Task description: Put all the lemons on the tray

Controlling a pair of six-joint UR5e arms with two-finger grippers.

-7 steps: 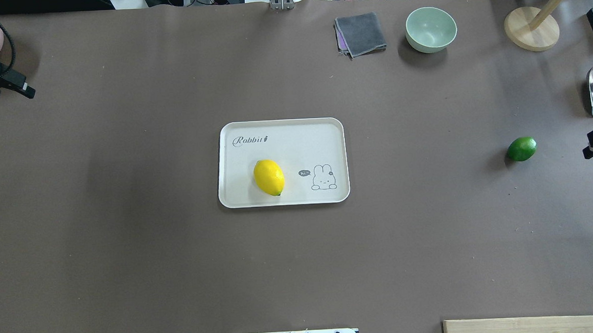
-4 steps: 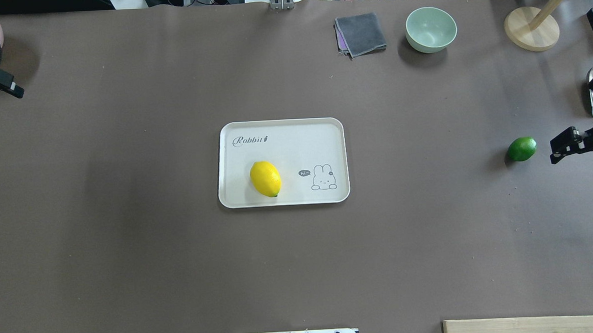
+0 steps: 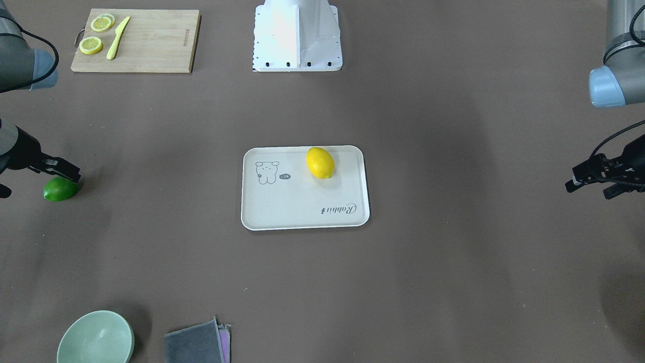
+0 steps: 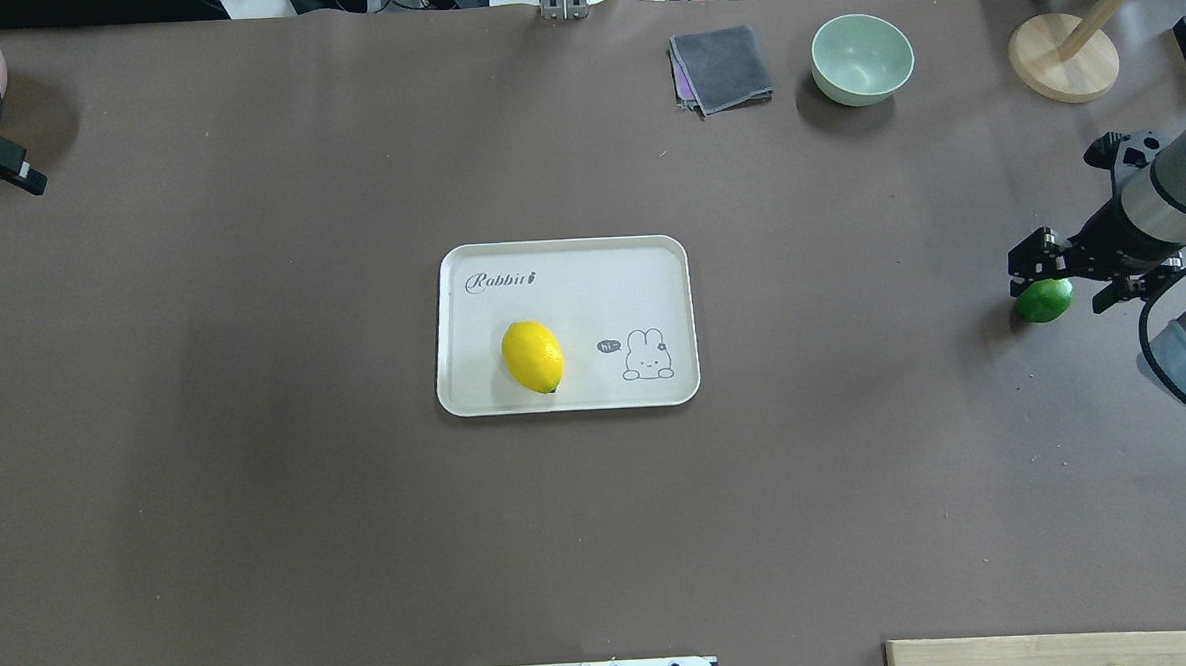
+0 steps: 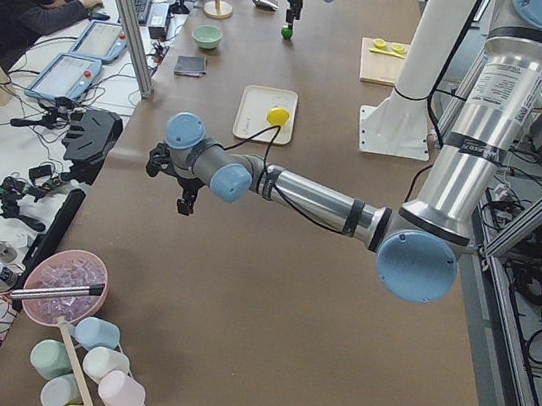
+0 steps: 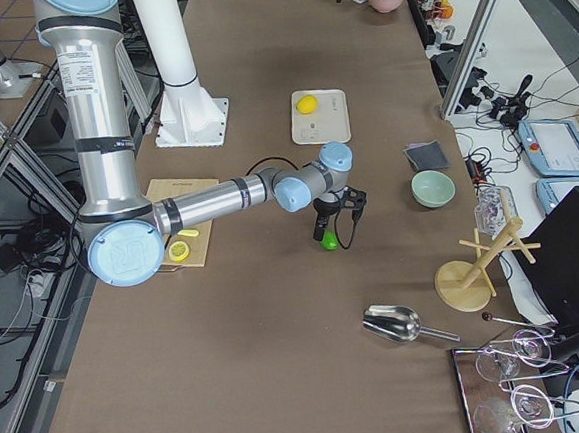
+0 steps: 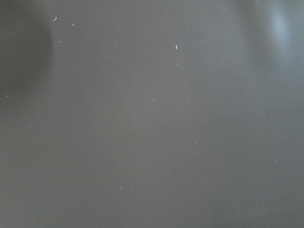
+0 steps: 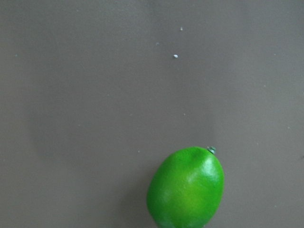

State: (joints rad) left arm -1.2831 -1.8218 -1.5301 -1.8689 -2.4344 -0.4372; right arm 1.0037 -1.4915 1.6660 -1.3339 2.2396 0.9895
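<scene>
We see the yellow lemon [image 4: 532, 357] lying on the tray [image 4: 570, 274], which sits at the middle of the counter [image 4: 257, 438]; the fruit rests in the tray's half nearer the robot, left of the rabbit drawing. The green lemon [image 4: 1044, 302] lies on the bare counter close to the right edge, well apart from the tray. Above it hangs the right gripper [image 4: 1063, 277], its two fingers spread apart to either side of the fruit and not closed on it. The left gripper [image 3: 587, 191] hovers by the left edge, toward the far corner, fingers likewise apart and holding nothing. The cutting board [image 3: 151, 45] with lemon slices [image 3: 90, 45] lies at the robot-side edge.
</scene>
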